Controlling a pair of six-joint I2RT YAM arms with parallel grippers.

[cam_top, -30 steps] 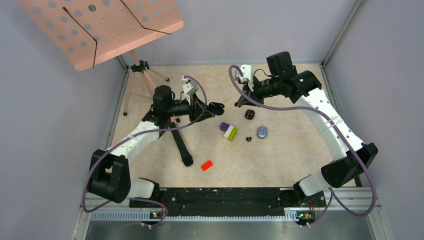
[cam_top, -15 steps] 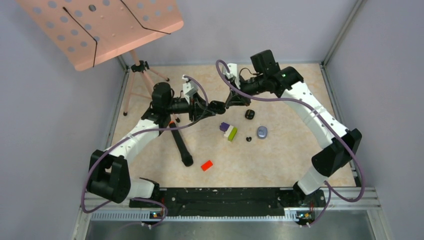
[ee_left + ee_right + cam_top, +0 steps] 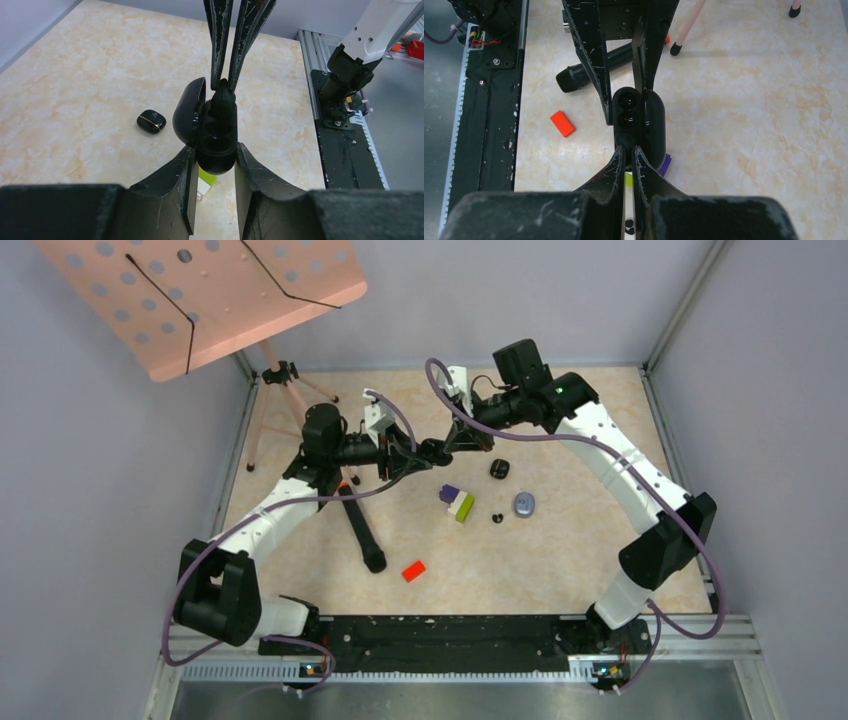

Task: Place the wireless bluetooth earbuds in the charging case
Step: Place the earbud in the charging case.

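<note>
Left gripper (image 3: 215,156) clamped on open black case (image 3: 216,131), held off the table, lid (image 3: 189,112) swung to one side. 2 round wells look dark, can't tell if filled. Right gripper (image 3: 629,150) tips at case rim, gap v. narrow, can't tell if pinching anything. Closed black case (image 3: 500,469) and blue-grey case (image 3: 524,504) lie on table. Grey walls, beige marble-look table (image 3: 560,570), pink music stand (image 3: 200,290) far left. Purple/green blocks (image 3: 457,502) mid-table, red block (image 3: 413,571) nearer the arm bases. Earbuds (image 3: 497,518): tiny, black, loose on table betw blocks and blue-grey case.
</note>
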